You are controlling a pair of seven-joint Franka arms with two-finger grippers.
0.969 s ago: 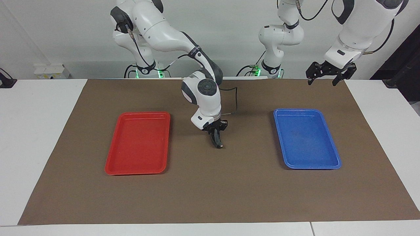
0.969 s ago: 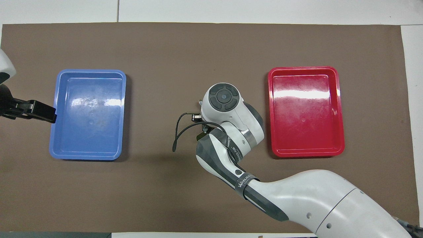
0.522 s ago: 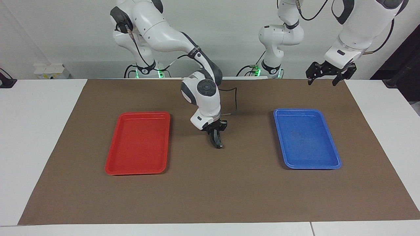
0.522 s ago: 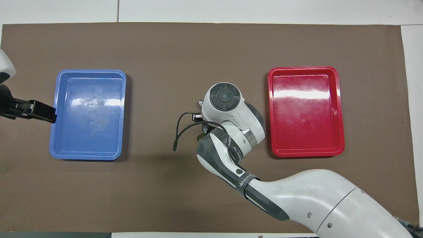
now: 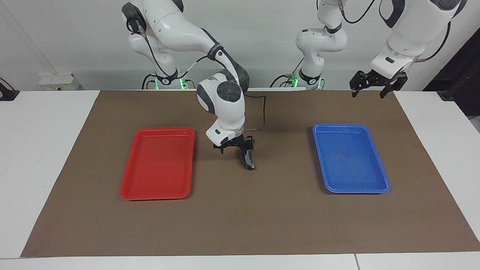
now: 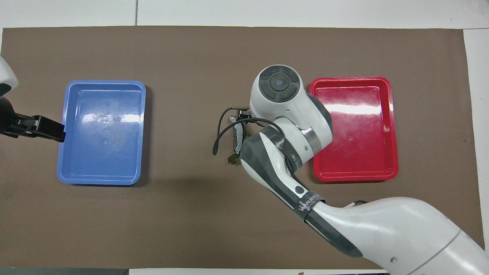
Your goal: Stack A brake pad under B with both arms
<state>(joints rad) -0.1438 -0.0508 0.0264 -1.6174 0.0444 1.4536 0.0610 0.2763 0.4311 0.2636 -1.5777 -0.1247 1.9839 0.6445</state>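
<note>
The right gripper (image 5: 235,146), fingers spread, is hanging just above the stacked brake pieces (image 5: 247,159). The left gripper (image 5: 376,87), fingers apart, is waiting near the blue tray (image 5: 382,186). Next probably a clear withdrawal.

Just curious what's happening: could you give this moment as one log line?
right gripper: open by curved black grey-striped brake piece on brown mat | left gripper: open, waiting

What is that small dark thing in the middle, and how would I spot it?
Find the brown mat and look at the bare stretch between the red tray and the blue tray. There, by the right gripper, lies a small dark grey curved brake piece, the only loose item and in neither tray.
</note>
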